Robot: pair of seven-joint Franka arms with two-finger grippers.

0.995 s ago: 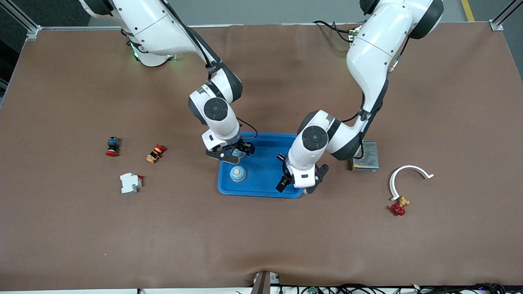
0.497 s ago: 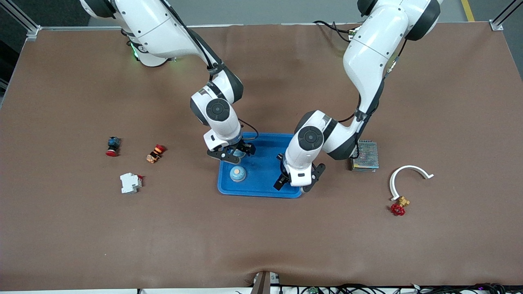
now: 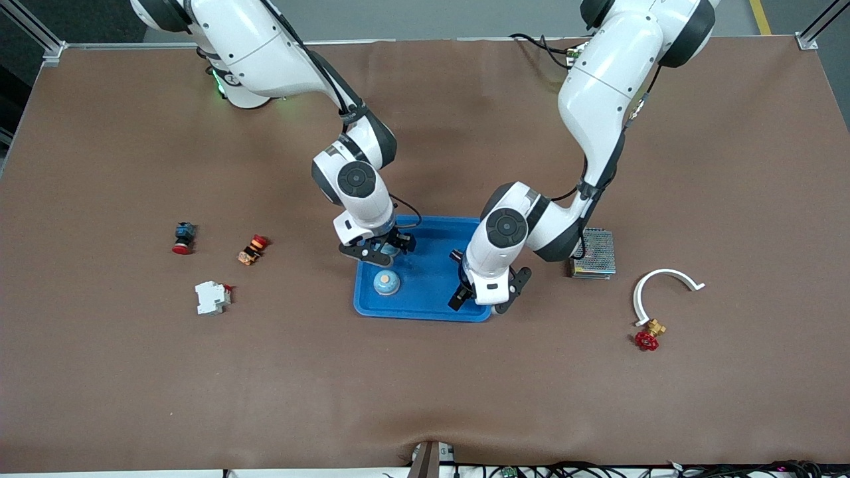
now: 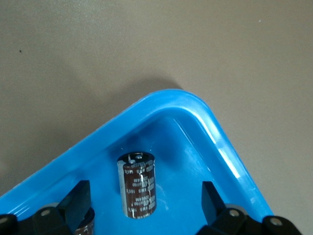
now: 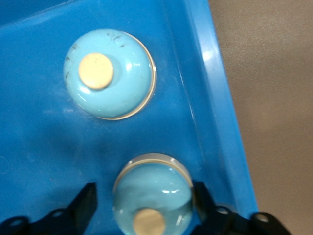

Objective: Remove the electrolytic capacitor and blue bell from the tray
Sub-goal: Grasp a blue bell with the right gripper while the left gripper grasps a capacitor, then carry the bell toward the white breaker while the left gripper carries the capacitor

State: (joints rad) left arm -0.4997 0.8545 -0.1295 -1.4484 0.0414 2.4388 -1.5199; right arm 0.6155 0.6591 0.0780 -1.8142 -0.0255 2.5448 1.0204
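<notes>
- Blue tray (image 3: 431, 265) at mid-surface (image 3: 425, 398), both arms reaching down into it.
- Right tool (image 3: 378, 251) low over the tray's edge toward the right arm's end, released: fingers (image 5: 88, 196) straddling a pale blue bell (image 5: 151, 188), one finger against the bell's rim, the other with a gap beside it.
- That bell resting on the tray floor just beside the tray's wall, cream button on top.
- Second bell (image 3: 386, 283), same colour and kind, also in the tray, nearer the front camera than the first and apart from it, free of either tool.
- Left tool (image 3: 488, 302) low over the tray's corner nearer the front camera, toward the left arm's end, released: fingers (image 4: 80, 198) spread wide.
- Capacitor (image 4: 137, 188), dark sleeve with a black top and small silver terminals, in that tray corner between the spread fingers, touched by neither.
- Toward the right arm's end of the surface: a red-capped push button (image 3: 182, 239), an orange and red button (image 3: 252, 249), a white breaker (image 3: 212, 297).
- Toward the left arm's end: a metal mesh box (image 3: 593, 252) just beside the left arm's elbow, a white curved piece (image 3: 664, 289), a red-handled valve (image 3: 647, 335).
</notes>
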